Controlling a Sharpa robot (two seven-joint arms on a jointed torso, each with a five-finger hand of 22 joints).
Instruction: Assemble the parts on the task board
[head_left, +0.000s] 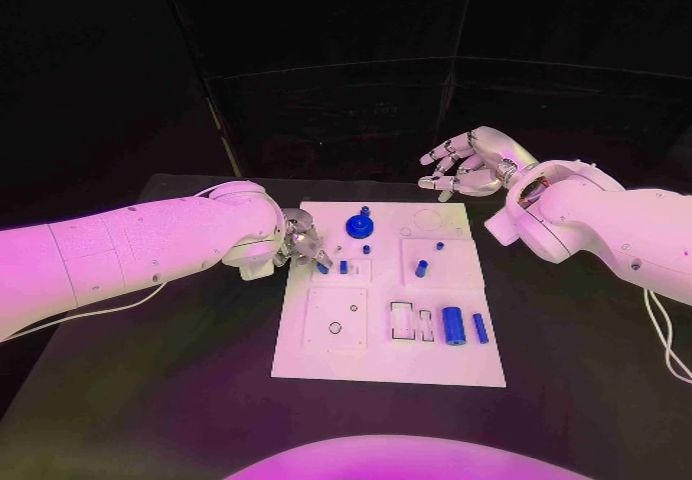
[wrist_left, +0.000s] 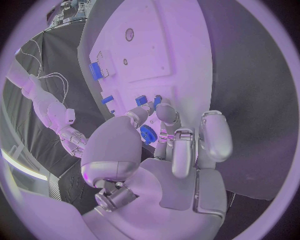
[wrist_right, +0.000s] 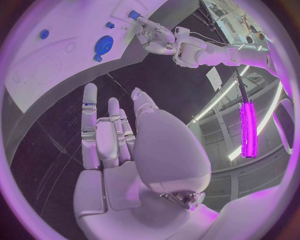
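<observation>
The white task board (head_left: 378, 365) lies in the middle of the black table. My left hand (head_left: 299, 245) hangs over its left edge, and its fingertips (wrist_left: 164, 111) pinch a small blue peg (head_left: 322, 267) (wrist_left: 157, 100). A second small peg (head_left: 343, 266) stands just beside it. Behind the fingers on the board sits a round blue knob (head_left: 361, 226) (wrist_left: 148, 134) (wrist_right: 104, 45). My right hand (head_left: 469, 165) (wrist_right: 115, 135) is raised beyond the board's far right corner, fingers apart, holding nothing. The right wrist view shows the left hand (wrist_right: 153, 37) with the peg (wrist_right: 133, 14) at its fingertips.
Two blue cylinders (head_left: 453, 325) (head_left: 479, 328) lie near the board's front right, next to white slots (head_left: 402, 320). A square plate with a hole (head_left: 335, 327) sits front left, a blue peg (head_left: 421, 268) mid-right. A cable (head_left: 663, 335) trails at the right.
</observation>
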